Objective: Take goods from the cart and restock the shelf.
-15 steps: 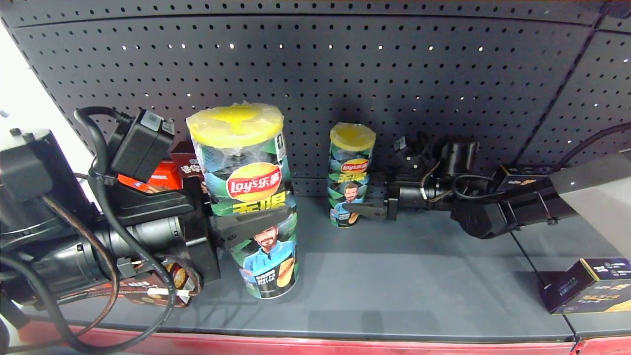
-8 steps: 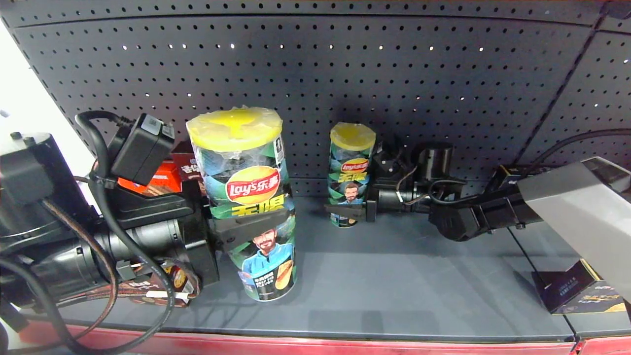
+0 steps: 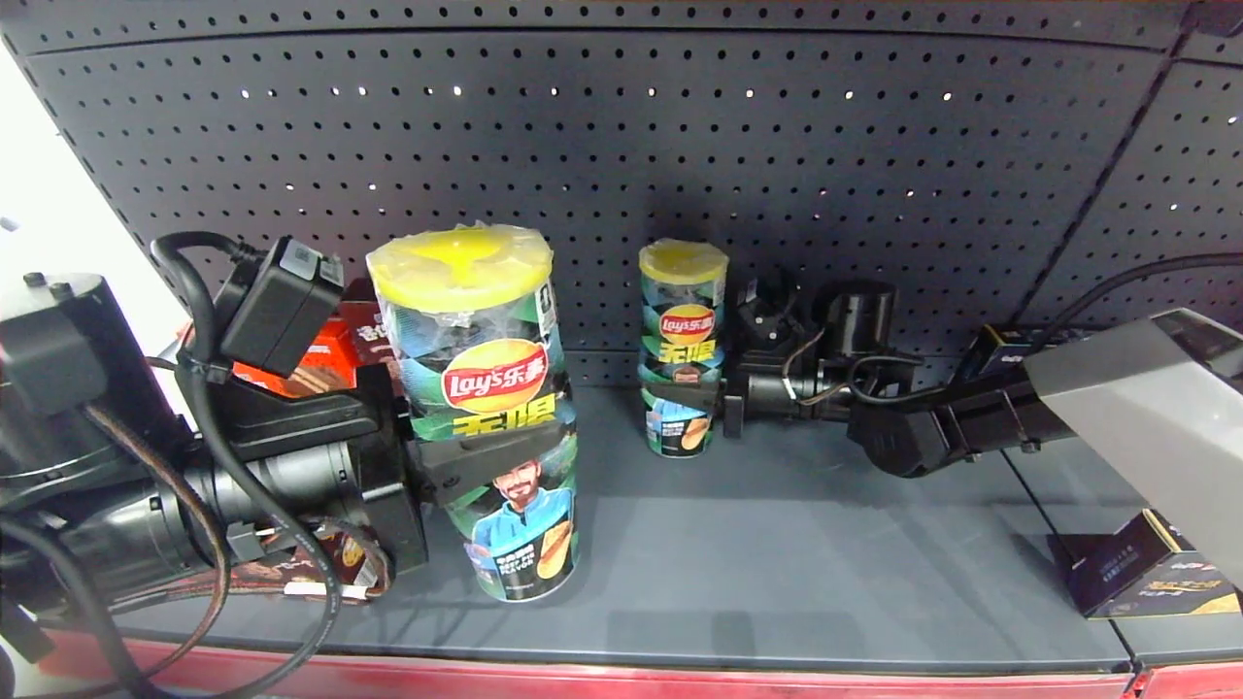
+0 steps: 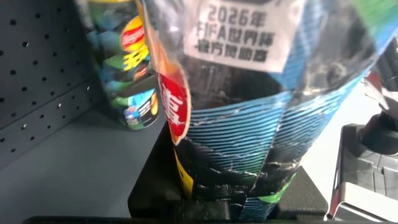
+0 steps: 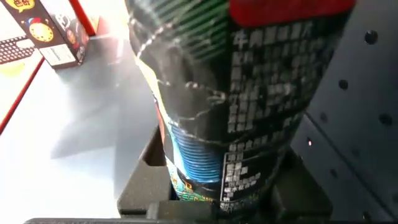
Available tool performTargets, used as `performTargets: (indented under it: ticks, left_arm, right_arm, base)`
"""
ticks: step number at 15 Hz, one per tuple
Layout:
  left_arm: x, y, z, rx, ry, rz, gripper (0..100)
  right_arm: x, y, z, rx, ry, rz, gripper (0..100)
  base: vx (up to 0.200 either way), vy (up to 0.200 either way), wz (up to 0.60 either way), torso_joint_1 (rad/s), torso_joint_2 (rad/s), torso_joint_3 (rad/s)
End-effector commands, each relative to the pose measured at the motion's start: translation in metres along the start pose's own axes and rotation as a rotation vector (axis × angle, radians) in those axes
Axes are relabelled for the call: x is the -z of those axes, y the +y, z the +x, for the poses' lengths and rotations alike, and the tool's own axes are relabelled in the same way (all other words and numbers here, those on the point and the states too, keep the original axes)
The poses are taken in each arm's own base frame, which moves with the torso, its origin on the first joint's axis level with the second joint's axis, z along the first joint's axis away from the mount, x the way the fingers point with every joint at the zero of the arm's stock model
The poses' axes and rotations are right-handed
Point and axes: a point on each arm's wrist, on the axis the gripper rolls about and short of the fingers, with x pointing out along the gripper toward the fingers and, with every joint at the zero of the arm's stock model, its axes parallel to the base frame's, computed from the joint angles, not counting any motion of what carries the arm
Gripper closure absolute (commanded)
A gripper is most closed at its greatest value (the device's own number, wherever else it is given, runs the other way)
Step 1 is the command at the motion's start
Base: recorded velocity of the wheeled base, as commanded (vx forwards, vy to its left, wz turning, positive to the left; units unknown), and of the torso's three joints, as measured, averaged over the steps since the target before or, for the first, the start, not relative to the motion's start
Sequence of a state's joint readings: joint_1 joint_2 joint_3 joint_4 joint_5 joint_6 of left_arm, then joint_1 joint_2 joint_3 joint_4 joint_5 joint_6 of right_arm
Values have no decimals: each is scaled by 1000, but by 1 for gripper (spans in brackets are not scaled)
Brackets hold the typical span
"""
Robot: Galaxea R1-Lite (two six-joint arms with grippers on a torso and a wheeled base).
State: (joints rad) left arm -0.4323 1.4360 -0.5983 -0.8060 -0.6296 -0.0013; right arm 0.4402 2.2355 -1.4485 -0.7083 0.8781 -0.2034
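**Shelf bay: two crisp cans, each held in a gripper**

Landmark: pegboard (image 3: 680,126), the dark perforated back wall above the shelf (image 3: 796,573).

1. Red boxes (image 3: 325,348). Close to the pegboard at its left end. Mostly hidden behind the left arm, and the print is too covered to make out.
2. Packet (image 3: 342,568). Well forward of the pegboard, lying under the left arm. Only a brown and white edge shows.
3. Left gripper (image 3: 500,449). Forward of the pegboard, clamped round the waist of the front can. One finger crosses the can's face and the other is hidden behind it.
4. Front can (image 3: 471,320). Well forward of the pegboard, upright.
   - Tall tube with a yellow lid under loose clear film and a green and black wrap.
   - Red and yellow logo, with a figure in a blue shirt low down.
   - Seen from the left wrist, the front can (image 4: 249,124) carries a white printed label and its top is cut off.
   - Whether its base touches the shelf cannot be told.
5. Back can (image 3: 683,325). Just in front of the pegboard, upright, same design as the front can. Seen from the right wrist, the back can (image 5: 249,106) shows fine print and its lid is cut off.
6. Right gripper (image 3: 680,396). Just in front of the pegboard, pinching the back can at mid-height.
7. Dark box (image 3: 1010,345). Against the pegboard, largely hidden behind the right arm.
8. Second dark box (image 3: 1146,573). Well forward of the pegboard at its right end, partly covered by the right arm.
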Motion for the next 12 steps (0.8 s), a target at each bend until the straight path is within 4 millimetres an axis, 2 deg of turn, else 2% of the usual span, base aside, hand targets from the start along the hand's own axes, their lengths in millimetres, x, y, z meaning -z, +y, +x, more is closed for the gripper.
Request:
performTargets:
  ticks: [1, 4, 6, 8, 9, 10, 12]
  left_arm:
    - [4, 2, -4, -16, 7, -5, 100]
    - [-3, -1, -10, -19, -16, 11, 100]
    - [-8, -1, -10, -19, -30, 21, 100]
    - [-9, -1, -10, -19, -33, 24, 100]
    - [-8, -1, -10, -19, -32, 23, 100]
    - [-8, -1, -10, -19, -32, 23, 100]
    - [-8, 0, -9, -20, -31, 22, 100]
  right_arm:
    - [-12, 7, -8, 6, -12, -15, 100]
    - [-33, 28, -25, 19, -22, -29, 100]
    - [-47, 52, -41, 24, -62, -72, 100]
    - [-48, 68, -53, 38, -81, -72, 100]
    - [-48, 85, -58, 43, -93, -55, 100]
    - [-44, 105, -61, 56, -104, -41, 100]
    - [-30, 124, -60, 62, -105, -36, 100]
  base:
    - [0, 0, 0, 0, 0, 0]
    - [0, 0, 0, 0, 0, 0]
    - [0, 0, 0, 0, 0, 0]
    - [0, 0, 0, 0, 0, 0]
    - [0, 0, 0, 0, 0, 0]
    - [0, 0, 0, 0, 0, 0]
    - [0, 0, 0, 0, 0, 0]
